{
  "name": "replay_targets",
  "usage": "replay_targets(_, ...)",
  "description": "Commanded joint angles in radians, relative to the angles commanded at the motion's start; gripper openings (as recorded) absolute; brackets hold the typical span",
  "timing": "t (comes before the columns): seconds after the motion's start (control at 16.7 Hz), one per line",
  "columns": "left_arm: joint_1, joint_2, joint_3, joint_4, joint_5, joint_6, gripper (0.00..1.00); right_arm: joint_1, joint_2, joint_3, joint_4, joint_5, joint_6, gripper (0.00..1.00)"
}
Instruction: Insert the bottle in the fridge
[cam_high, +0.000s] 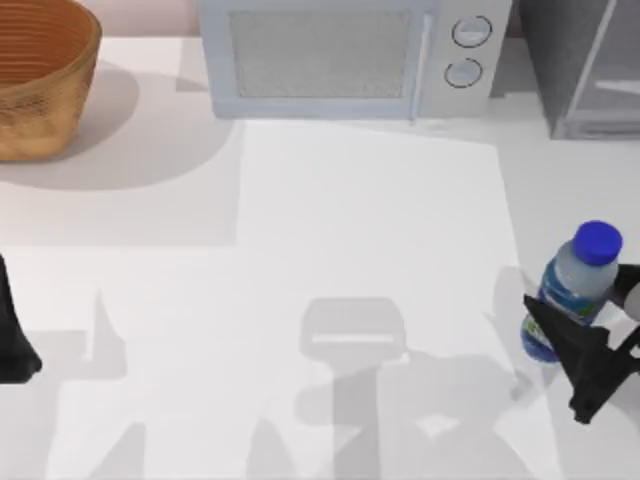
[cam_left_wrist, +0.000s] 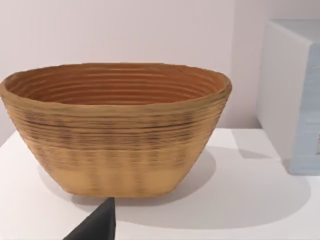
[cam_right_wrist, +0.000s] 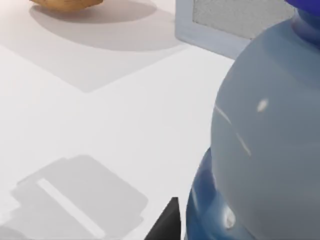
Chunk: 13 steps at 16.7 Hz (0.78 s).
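Observation:
The bottle is small and clear, with a bright blue cap and a blue-and-green label. It stands upright near the table's right edge. My right gripper is shut on its lower body, one black finger on each side. In the right wrist view the bottle looms very close, beside one dark fingertip. The fridge, a dark grey cabinet with a light frame and translucent door, stands at the back right corner, well beyond the bottle. My left gripper is parked at the left edge.
A white microwave with two round dials stands at the back centre, just left of the fridge. A woven basket stands at the back left, and the left wrist view faces the basket. Bare white table lies between them.

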Motion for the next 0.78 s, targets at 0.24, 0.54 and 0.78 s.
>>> replay_targets(0.24, 0.000, 0.000, 0.000, 0.000, 0.000, 0.000, 1.00, -0.032, -0.204, -0.005, -0.151, 0.085, 0.020, 0.01)
replay_targets(0.54, 0.000, 0.000, 0.000, 0.000, 0.000, 0.000, 1.00, -0.086, -0.621, -0.043, -0.470, 0.238, 0.049, 0.01)
replay_targets(0.78, 0.000, 0.000, 0.000, 0.000, 0.000, 0.000, 1.00, -0.131, -0.983, -0.072, -0.744, 0.369, 0.073, 0.01)
